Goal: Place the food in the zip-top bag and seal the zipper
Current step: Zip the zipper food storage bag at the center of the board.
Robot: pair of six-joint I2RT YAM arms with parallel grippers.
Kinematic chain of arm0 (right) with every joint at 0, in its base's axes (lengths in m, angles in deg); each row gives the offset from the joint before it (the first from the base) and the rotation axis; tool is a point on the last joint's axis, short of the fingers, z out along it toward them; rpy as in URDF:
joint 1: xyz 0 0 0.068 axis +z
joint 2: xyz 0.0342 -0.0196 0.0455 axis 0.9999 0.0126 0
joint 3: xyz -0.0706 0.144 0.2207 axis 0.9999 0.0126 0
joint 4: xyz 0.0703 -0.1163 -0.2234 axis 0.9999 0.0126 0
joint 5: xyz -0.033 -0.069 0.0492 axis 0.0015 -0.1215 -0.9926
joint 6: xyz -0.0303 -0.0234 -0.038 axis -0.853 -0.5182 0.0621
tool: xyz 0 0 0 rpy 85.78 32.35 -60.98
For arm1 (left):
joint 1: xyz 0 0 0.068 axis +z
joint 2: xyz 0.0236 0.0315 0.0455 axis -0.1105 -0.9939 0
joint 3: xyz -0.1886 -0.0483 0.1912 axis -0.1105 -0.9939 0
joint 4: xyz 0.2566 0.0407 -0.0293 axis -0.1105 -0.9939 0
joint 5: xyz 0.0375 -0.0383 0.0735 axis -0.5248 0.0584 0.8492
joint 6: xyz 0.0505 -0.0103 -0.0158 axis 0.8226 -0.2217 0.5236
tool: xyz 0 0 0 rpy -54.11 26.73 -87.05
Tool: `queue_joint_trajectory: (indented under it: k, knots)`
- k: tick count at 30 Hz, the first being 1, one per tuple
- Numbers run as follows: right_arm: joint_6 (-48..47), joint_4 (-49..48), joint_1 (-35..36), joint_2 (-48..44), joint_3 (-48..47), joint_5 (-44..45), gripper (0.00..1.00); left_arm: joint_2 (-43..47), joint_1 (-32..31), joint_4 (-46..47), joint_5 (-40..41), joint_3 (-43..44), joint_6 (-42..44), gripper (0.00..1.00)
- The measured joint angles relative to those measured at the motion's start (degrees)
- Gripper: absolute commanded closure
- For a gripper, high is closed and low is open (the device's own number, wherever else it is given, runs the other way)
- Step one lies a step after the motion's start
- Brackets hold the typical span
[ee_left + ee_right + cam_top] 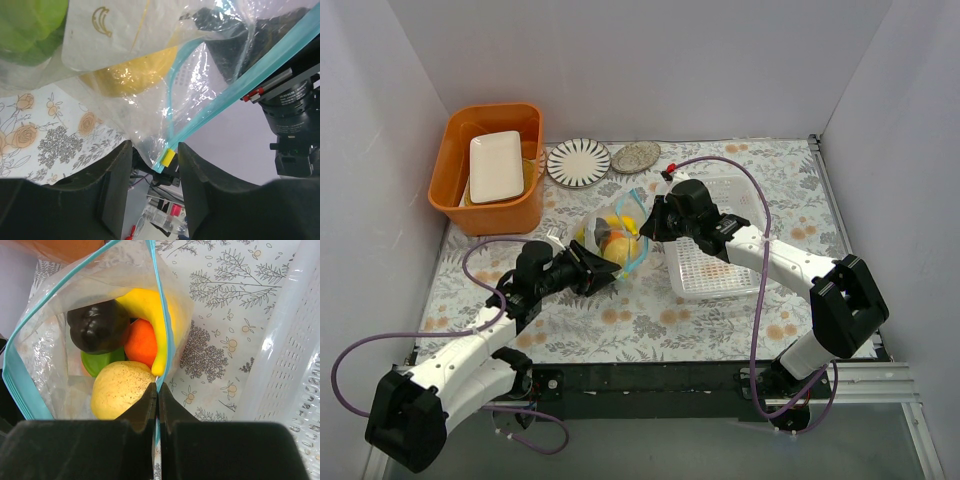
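Note:
The clear zip-top bag (612, 240) lies mid-table with its mouth open. In it are food pieces: a yellow banana (150, 315), a dark plum (97, 325), an orange (140, 342), a green fruit (97, 362) and a speckled yellow pear (120, 390). My right gripper (157, 387) is shut on the light blue zipper (162, 315) at the bag's right rim, and shows in the top view (647, 226). My left gripper (154, 150) is open. The bag's corner with a yellow zipper tab (168, 157) hangs between its jaws without being pinched. It shows in the top view (607, 268).
A white lattice basket (720, 262) stands just right of the bag, under my right arm. An orange bin (490, 205) holding a white tray (496, 166) is at the back left. A striped plate (578, 162) and a grey plate (636, 156) lie at the back.

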Motion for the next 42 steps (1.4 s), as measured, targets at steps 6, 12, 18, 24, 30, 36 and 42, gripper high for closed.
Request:
queue_joint_trajectory:
  k: [6, 12, 18, 24, 30, 36, 42]
  knots:
    - [0.0, 0.0, 0.0, 0.0, 0.0, -0.5, 0.95, -1.3, 0.0, 4.8, 0.0, -1.0, -0.6, 0.66]
    - [0.0, 0.0, 0.0, 0.0, 0.0, -0.8, 0.95, -2.0, -0.3, 6.9, -0.5, -1.8, -0.7, 0.80]
    - [0.0, 0.0, 0.0, 0.0, 0.0, -0.8, 0.93, -2.0, -0.4, 6.9, -0.7, -2.0, -0.8, 1.00]
    - [0.0, 0.0, -0.3, 0.0, 0.0, -1.1, 0.64, -2.0, -0.4, 6.3, -1.2, -2.0, -0.8, 1.00]
    - [0.9, -5.1, -2.8, -0.9, 3.0, -6.3, 0.20, -1.9, -0.4, 1.6, -1.3, -2.0, -0.9, 1.00]
    - [3.9, -14.4, -5.2, -1.4, 7.6, -14.2, 0.13, -1.1, -0.4, -0.2, -1.2, -2.0, -0.9, 1.00]
    - [7.3, -20.6, -5.3, -2.7, 12.0, -17.7, 0.06, -1.1, -0.4, -0.9, -0.6, -2.0, -0.9, 1.00]
